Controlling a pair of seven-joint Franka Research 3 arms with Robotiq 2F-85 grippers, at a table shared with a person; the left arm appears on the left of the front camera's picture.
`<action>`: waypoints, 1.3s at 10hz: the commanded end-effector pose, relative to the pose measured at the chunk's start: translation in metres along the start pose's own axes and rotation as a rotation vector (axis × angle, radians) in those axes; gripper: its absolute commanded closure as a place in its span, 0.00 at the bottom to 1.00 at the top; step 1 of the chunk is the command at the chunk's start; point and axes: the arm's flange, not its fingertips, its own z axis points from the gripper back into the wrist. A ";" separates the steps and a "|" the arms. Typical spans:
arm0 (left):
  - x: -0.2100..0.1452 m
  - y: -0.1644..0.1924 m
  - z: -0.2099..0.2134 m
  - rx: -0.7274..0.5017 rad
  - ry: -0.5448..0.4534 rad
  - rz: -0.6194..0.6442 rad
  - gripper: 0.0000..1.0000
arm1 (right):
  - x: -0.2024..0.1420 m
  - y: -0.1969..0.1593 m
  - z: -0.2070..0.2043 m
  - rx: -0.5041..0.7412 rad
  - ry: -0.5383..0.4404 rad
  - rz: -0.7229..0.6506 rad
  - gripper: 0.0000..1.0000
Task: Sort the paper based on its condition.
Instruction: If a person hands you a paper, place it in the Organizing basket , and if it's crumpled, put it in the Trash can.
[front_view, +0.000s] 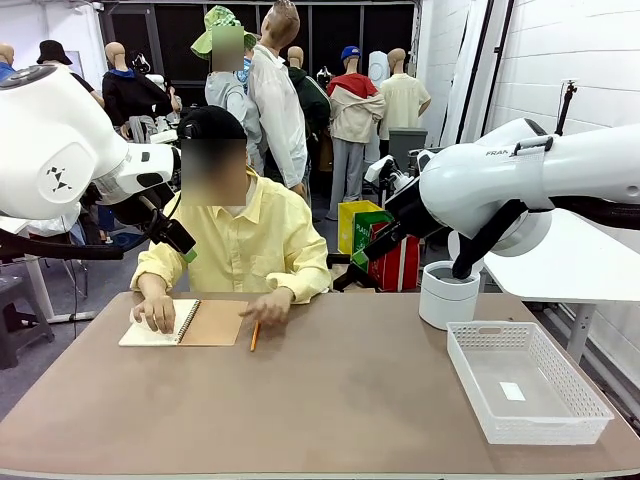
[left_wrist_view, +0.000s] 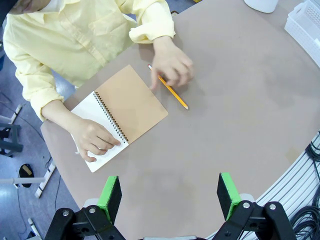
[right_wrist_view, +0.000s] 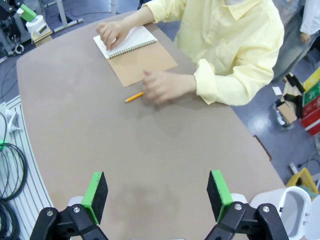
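No loose paper is in view. A spiral notebook (front_view: 185, 323) with a brown card cover lies open at the table's far left, showing a white bound page (left_wrist_view: 95, 145). The person in a yellow shirt presses one hand (left_wrist_view: 95, 142) on that page and rests the other hand (left_wrist_view: 172, 65) by a pencil (left_wrist_view: 170, 92). My left gripper (left_wrist_view: 169, 196) hangs open high above the table on the near side of the notebook; in the front view this left gripper (front_view: 180, 245) is raised at the left. My right gripper (right_wrist_view: 156, 195) is open and holds nothing, raised over the table's right part (front_view: 350, 272).
A white plastic basket (front_view: 525, 380) stands at the front right, with a small white slip on its floor. Behind it stands a white cylindrical bin (front_view: 447, 295). The brown table (front_view: 340, 400) is bare across its middle and front.
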 end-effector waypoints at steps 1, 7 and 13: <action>0.000 0.001 0.001 0.001 0.000 0.005 0.00 | 0.000 0.001 0.000 0.000 0.001 -0.012 0.00; 0.000 0.001 0.001 0.001 0.000 0.005 0.00 | 0.000 0.001 0.000 0.000 0.001 -0.012 0.00; 0.000 0.001 0.001 0.001 0.000 0.005 0.00 | 0.000 0.001 0.000 0.000 0.001 -0.012 0.00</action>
